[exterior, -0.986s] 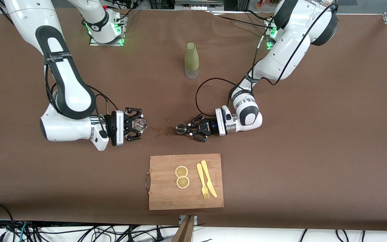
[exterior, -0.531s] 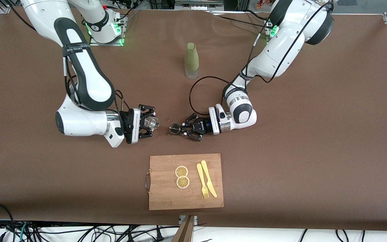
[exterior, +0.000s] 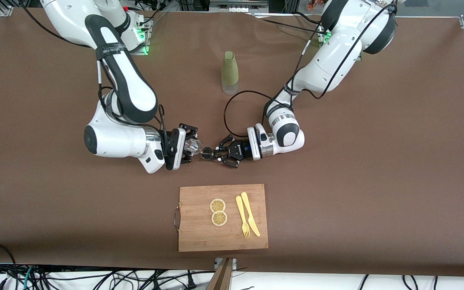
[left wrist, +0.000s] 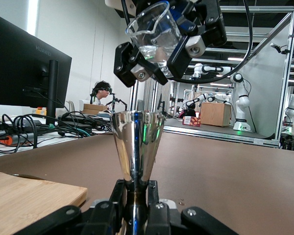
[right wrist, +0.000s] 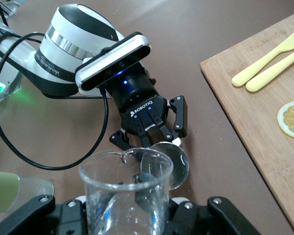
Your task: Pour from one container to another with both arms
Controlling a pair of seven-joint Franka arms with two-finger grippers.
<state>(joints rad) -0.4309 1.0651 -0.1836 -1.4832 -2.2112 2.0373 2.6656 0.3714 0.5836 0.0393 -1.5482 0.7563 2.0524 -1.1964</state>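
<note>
Right gripper (exterior: 189,146): clamped on clear glass beaker (exterior: 194,146), tipped above small steel conical cup (exterior: 206,153). Left gripper (exterior: 216,154): pinching that cup's stem, over brown table (exterior: 377,161), near bamboo cutting board (exterior: 199,237).

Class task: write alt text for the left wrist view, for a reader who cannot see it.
The left tool grips a shiny metal cup by its stem, upright. Just above it, the right tool holds a clear glass beaker tilted toward the cup. A wooden board lies beside them on the brown table.
</note>
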